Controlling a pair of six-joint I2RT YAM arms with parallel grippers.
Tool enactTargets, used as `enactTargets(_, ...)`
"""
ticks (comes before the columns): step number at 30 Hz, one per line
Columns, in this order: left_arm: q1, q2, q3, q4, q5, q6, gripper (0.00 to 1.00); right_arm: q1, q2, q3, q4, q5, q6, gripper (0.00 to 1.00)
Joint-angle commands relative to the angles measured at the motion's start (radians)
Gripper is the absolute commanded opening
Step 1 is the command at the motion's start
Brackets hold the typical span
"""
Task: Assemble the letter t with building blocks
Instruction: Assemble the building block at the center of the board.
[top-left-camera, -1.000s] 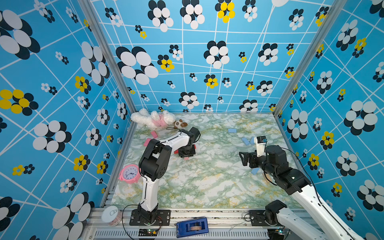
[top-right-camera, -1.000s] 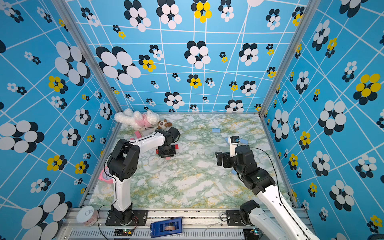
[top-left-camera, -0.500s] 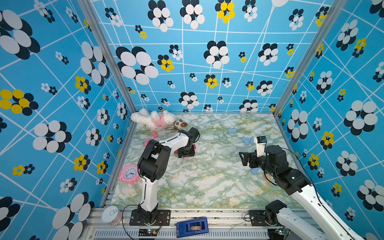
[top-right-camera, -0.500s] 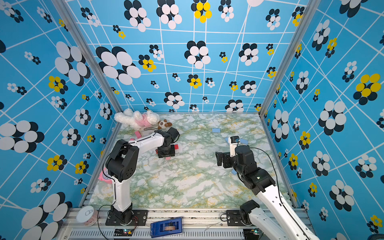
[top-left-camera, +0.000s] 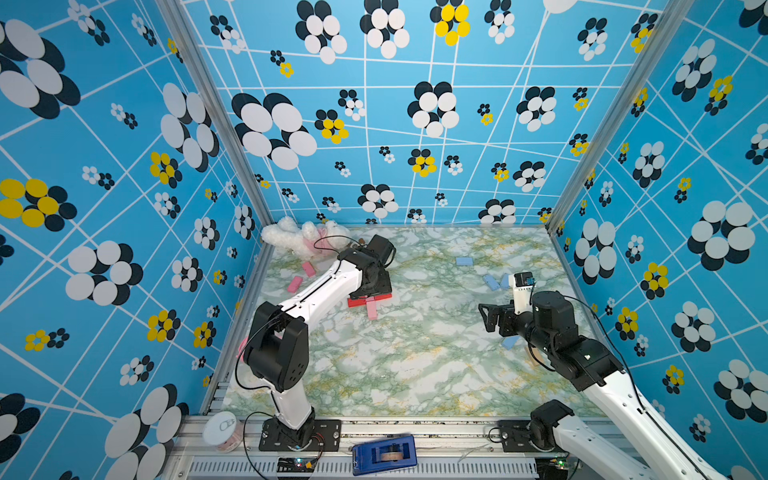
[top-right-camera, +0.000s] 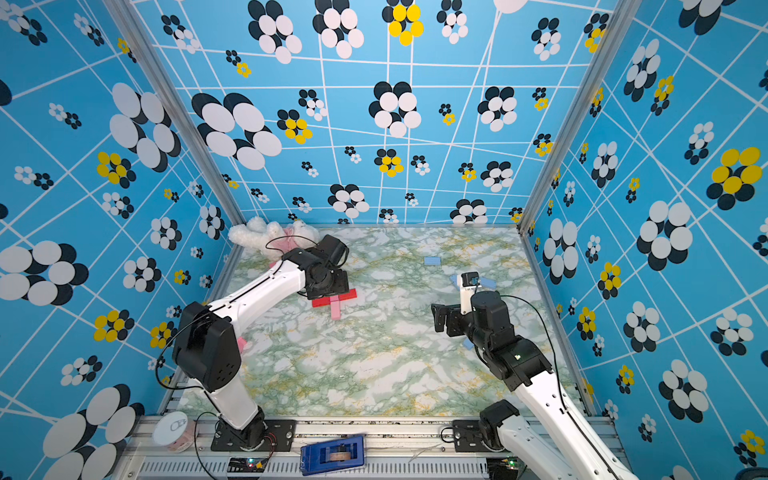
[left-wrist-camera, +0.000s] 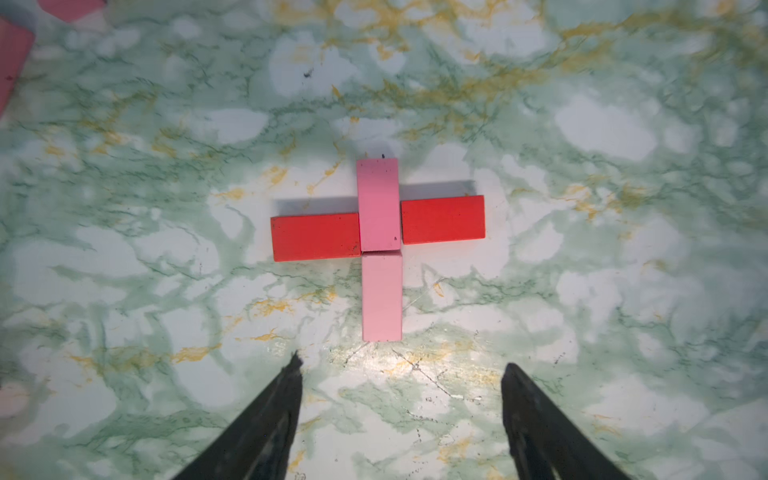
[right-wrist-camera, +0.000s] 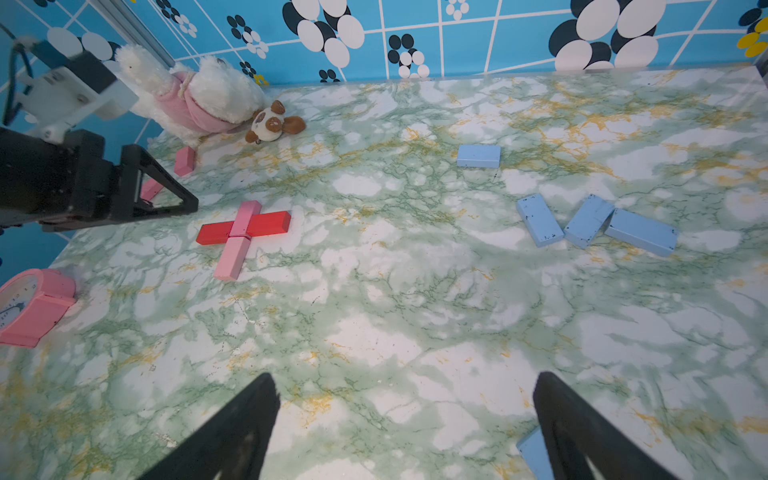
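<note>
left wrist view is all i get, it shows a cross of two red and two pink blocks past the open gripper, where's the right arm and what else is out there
Observer: The right gripper hangs open over the right side of the table, well apart from the cross, with nothing in it.
Operator: any spare blocks over there
Observer: Yes. Three light blue blocks lie close together near the right wall, beyond that gripper.
Operator: just those
Observer: A fourth blue block lies alone, farther back toward the rear wall.
Operator: anything near my side
Observer: A pink alarm clock sits at the table's left edge, apart from the cross.
</note>
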Motion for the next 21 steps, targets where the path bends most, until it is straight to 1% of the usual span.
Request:
enactTargets(1,0.059,-0.062,0.027,-0.038,-0.017,0.046,0.80,0.008,-0.012,-0.012,-0.004,0.006,-0.017,0.99)
enactTargets(4,0.113,-0.095,0.029,-0.051,-0.009,0.073,0.80,0.008,-0.012,-0.012,-0.004,0.006,-0.018,0.99)
enactTargets(10,0.224,-0.144,-0.002,-0.066,0.018,0.123,0.76,0.008,-0.010,-0.010,-0.003,0.004,-0.018,0.99)
enactTargets(12,0.276,-0.144,-0.016,-0.066,0.038,0.144,0.74,0.007,-0.006,-0.008,-0.005,0.006,-0.018,0.99)
enactTargets(16,0.393,-0.081,-0.002,-0.074,0.083,0.198,0.70,0.009,0.004,0.000,-0.005,0.005,-0.021,0.99)
enactTargets(21,0.495,0.083,0.083,-0.064,0.096,0.243,0.64,0.008,0.026,0.013,-0.005,0.002,-0.020,0.99)
